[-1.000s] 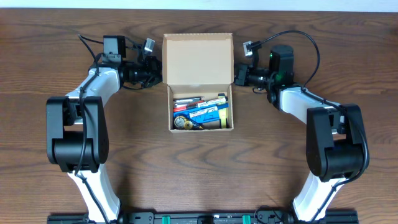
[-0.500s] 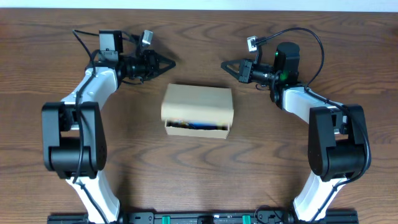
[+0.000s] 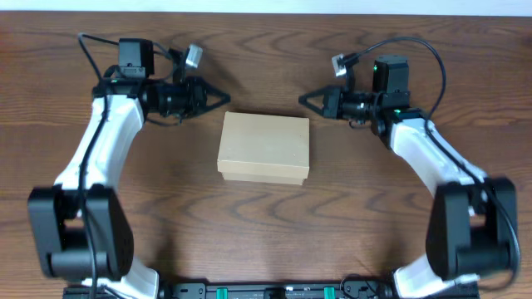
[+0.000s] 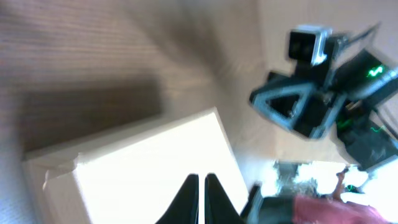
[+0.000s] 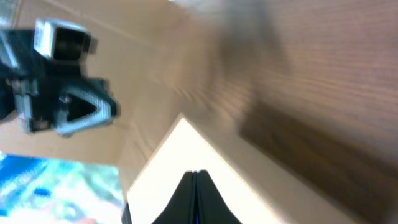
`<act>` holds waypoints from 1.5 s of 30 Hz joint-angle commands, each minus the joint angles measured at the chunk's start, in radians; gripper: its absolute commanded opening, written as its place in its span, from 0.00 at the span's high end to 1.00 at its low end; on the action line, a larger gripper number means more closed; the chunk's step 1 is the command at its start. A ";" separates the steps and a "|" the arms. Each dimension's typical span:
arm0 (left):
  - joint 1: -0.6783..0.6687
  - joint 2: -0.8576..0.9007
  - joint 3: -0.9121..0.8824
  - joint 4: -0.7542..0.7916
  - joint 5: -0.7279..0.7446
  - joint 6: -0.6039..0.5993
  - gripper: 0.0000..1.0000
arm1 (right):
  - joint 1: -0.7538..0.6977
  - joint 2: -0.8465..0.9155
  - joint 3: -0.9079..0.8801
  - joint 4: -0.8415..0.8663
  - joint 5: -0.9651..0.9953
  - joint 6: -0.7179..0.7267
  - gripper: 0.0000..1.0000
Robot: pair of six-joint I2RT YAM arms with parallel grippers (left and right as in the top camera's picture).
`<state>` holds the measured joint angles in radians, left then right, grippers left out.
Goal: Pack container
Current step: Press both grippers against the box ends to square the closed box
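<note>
The container (image 3: 264, 148) sits mid-worktop (image 3: 266, 224) with its flap lid down and the plain tan top showing. My left pincer (image 3: 223, 97) hovers just off its 11 o'clock corner, fingers nearly pressed together, gripping nothing. My right pincer (image 3: 304, 100) hangs near the 1 o'clock corner, tips together, likewise empty.

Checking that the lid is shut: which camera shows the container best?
Overhead: the whole container shows sharply and is closed. The left wrist shows only a blurred, washed-out part of its top; the right wrist shows just one bright corner.
</note>
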<state>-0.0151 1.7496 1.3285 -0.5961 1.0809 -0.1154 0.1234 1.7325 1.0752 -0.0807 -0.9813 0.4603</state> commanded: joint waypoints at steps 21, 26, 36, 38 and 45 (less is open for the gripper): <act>-0.149 -0.147 -0.177 -0.230 -0.411 0.285 0.94 | 0.271 -0.268 -0.147 -0.476 0.470 -0.293 0.98; -0.149 -0.147 -0.244 -0.174 -0.412 0.256 0.94 | 0.271 -0.268 -0.213 -0.425 0.470 -0.274 0.99; -0.149 -0.149 -0.272 -0.170 -0.437 0.200 0.94 | 0.270 -0.278 -0.206 -0.404 0.437 -0.237 0.99; -0.148 -0.159 -0.271 -0.171 -0.437 0.174 0.94 | 0.270 -0.302 -0.192 -0.409 0.424 -0.237 0.98; -0.149 -0.332 -0.271 -0.217 -0.434 0.115 0.94 | 0.270 -0.507 -0.148 -0.397 0.492 -0.236 0.99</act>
<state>-0.1646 1.5196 1.0622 -0.7914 0.6636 0.0471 0.3847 1.3228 0.8848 -0.4881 -0.5247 0.2127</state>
